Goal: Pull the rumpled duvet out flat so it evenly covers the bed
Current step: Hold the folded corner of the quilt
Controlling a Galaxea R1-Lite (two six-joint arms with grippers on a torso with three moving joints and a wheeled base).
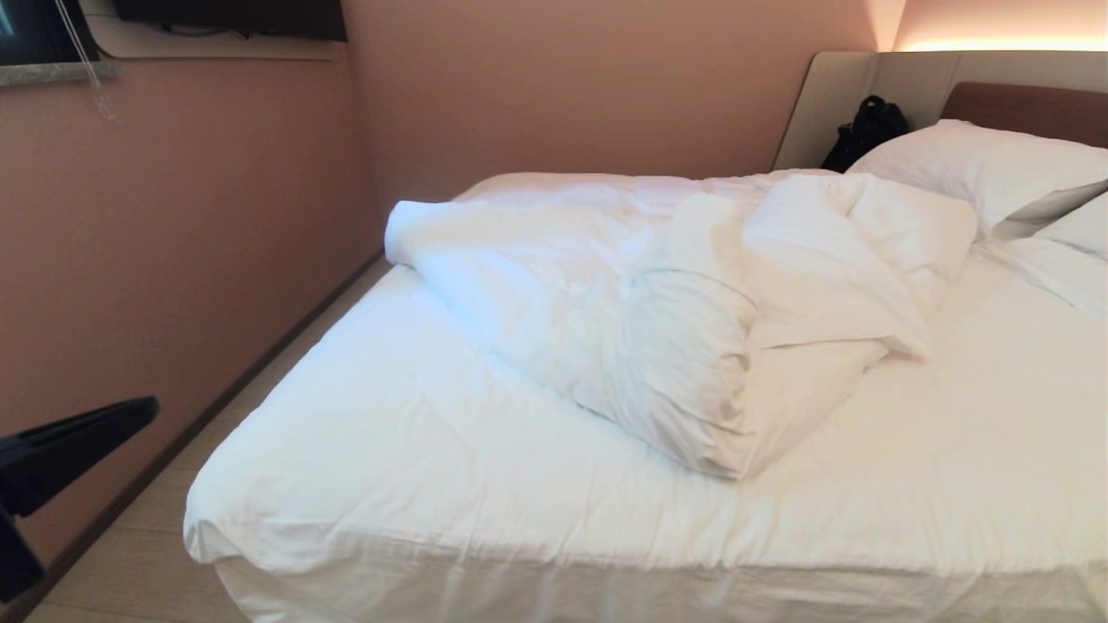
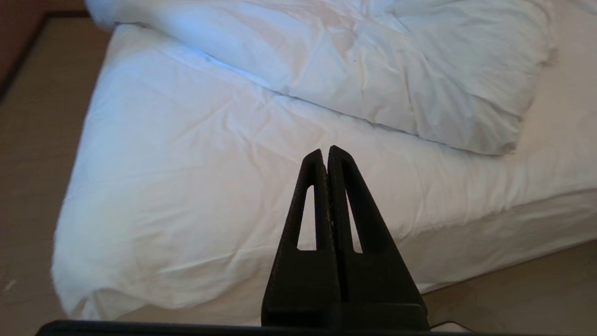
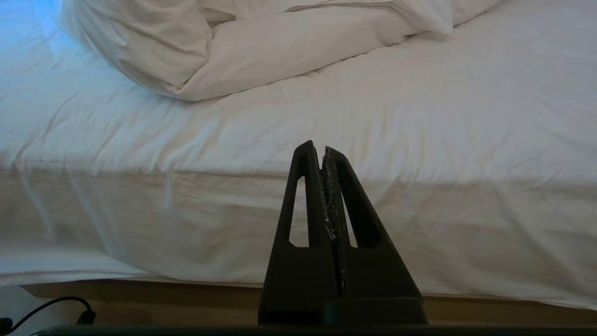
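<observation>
The thick, puffy white cotton duvet [image 1: 692, 320] lies bunched in a rumpled heap across the middle of the wide, low white-sheeted bed [image 1: 415, 467], well beyond both claws. The black left claw [image 2: 325, 151], pressed closed and empty, hangs off the bed's foot corner. The black right claw [image 3: 318, 148], likewise closed and empty, faces the mattress side.

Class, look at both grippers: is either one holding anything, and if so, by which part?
Nothing is held. The left gripper and right gripper are both shut on nothing, short of the bed; the duvet lies untouched.
</observation>
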